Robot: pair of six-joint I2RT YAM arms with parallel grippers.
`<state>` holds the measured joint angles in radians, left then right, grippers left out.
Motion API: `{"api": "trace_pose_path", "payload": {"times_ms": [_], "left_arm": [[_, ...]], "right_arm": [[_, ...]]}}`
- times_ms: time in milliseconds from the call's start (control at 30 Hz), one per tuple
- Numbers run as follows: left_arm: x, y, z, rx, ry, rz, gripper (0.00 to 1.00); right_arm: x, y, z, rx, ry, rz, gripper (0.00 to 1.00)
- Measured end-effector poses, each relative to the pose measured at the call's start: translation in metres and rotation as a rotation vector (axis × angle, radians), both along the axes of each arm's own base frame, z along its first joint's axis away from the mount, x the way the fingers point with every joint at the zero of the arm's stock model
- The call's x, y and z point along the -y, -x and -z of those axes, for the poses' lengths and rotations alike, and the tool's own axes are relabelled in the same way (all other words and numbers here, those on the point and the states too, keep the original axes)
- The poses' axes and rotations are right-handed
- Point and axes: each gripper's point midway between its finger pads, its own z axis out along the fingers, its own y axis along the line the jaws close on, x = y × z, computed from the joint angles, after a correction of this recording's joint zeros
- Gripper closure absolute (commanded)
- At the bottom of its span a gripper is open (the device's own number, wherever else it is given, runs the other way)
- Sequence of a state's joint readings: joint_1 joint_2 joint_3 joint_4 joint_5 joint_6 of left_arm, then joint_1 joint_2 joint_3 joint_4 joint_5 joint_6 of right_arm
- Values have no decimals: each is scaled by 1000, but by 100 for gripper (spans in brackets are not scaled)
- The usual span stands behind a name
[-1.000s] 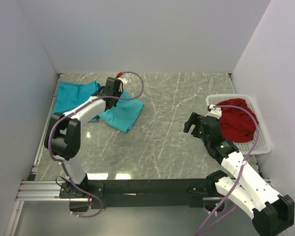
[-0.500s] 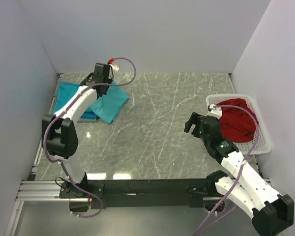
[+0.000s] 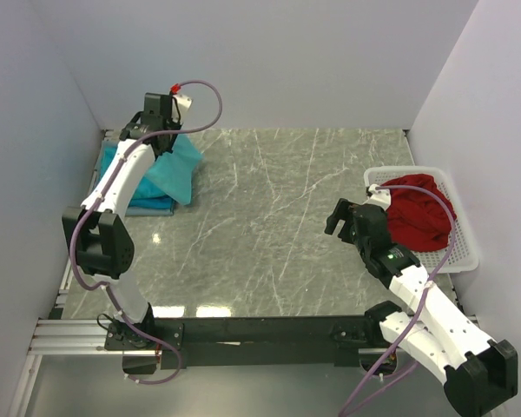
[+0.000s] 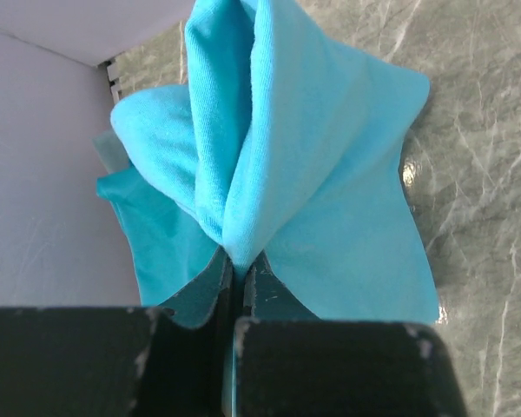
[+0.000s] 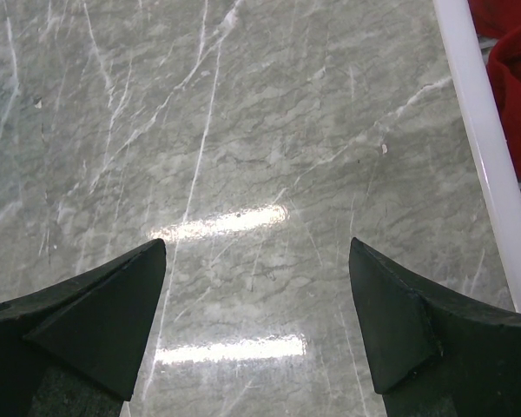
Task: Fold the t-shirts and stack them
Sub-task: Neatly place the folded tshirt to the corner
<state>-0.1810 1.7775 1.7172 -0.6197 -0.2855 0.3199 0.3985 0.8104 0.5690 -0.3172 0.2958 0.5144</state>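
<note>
Top external view: left tool point(image 3: 159, 130) is pinching a bunched turquoise t-shirt point(image 3: 175, 169), holding it over the bench's point(image 3: 286, 217) far-left corner above a second t-shirt point(image 3: 143, 201). Right tool point(image 3: 340, 217) is hovering, jaws spread wide, beside white basket point(image 3: 464, 252) containing red cloth point(image 3: 421, 217).

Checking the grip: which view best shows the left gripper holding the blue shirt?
Left wrist view: the left gripper pinches a fold of the shirt close up. The top view shows it small, behind the arm; the right wrist, nothing.
</note>
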Motion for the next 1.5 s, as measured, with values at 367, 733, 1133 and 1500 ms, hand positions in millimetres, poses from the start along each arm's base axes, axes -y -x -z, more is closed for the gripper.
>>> {"api": "trace_pose_path", "payload": {"times_ms": [367, 733, 1133, 1500], "left_arm": [[-7, -1, -14, 13, 61, -12, 99], [-6, 0, -33, 59, 87, -20, 99], [-21, -3, -41, 91, 69, -68, 99], [-69, -5, -27, 103, 45, -181, 99]], "right_arm": [[0, 0, 2, -7, 5, -2, 9], [1, 0, 4, -14, 12, -1, 9], [0, 0, 8, -31, 16, -10, 9], [-1, 0, 9, -33, 15, -13, 9]]}}
